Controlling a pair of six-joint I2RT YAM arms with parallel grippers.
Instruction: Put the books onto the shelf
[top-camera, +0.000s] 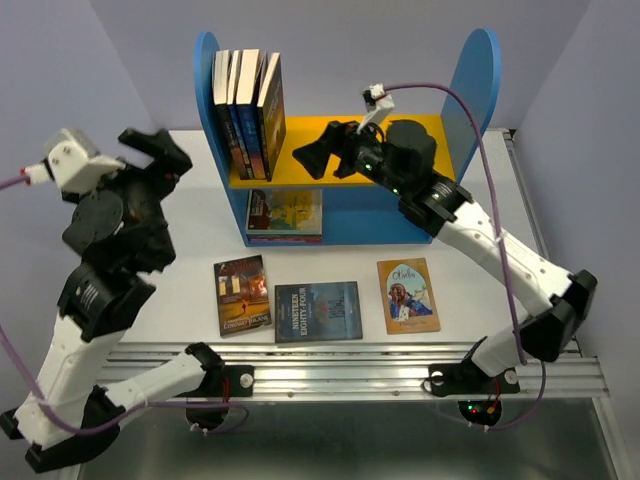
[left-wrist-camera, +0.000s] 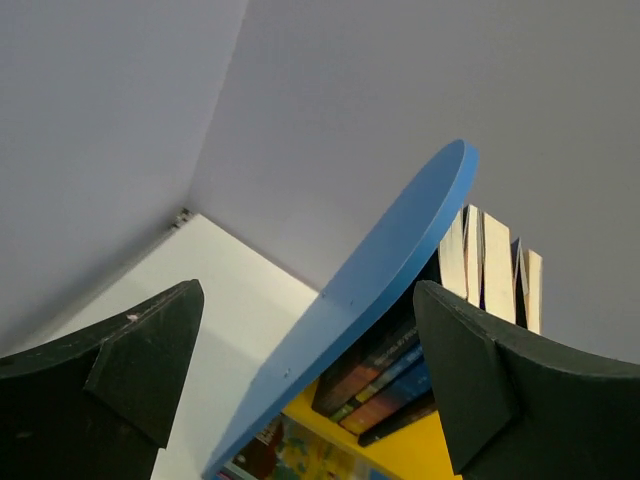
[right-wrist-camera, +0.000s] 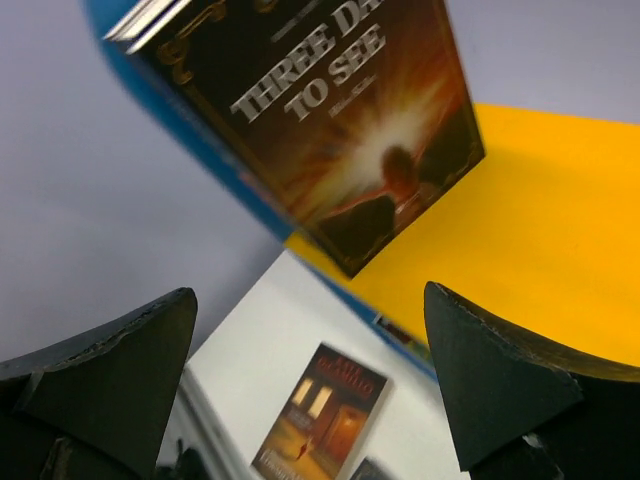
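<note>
The shelf (top-camera: 478, 80) stands at the back of the table, with blue side panels and a yellow upper board (top-camera: 330, 140). Several books (top-camera: 248, 110) stand upright at the board's left end; the outermost cover (right-wrist-camera: 340, 120) leans. More books (top-camera: 285, 212) lie in the lower compartment. Three books lie flat in front: dark brown-red (top-camera: 241, 293), dark blue (top-camera: 318, 311) and tan (top-camera: 407, 295). My right gripper (top-camera: 312, 160) hovers over the yellow board, open and empty, just right of the standing books. My left gripper (top-camera: 170, 158) is open and empty, left of the shelf's blue panel (left-wrist-camera: 380, 280).
A metal rail (top-camera: 400, 365) runs along the table's near edge by the arm bases. Grey walls close in behind and on both sides. The right half of the yellow board (right-wrist-camera: 540, 230) is bare. The right arm's cable (top-camera: 470, 110) loops past the shelf's right panel.
</note>
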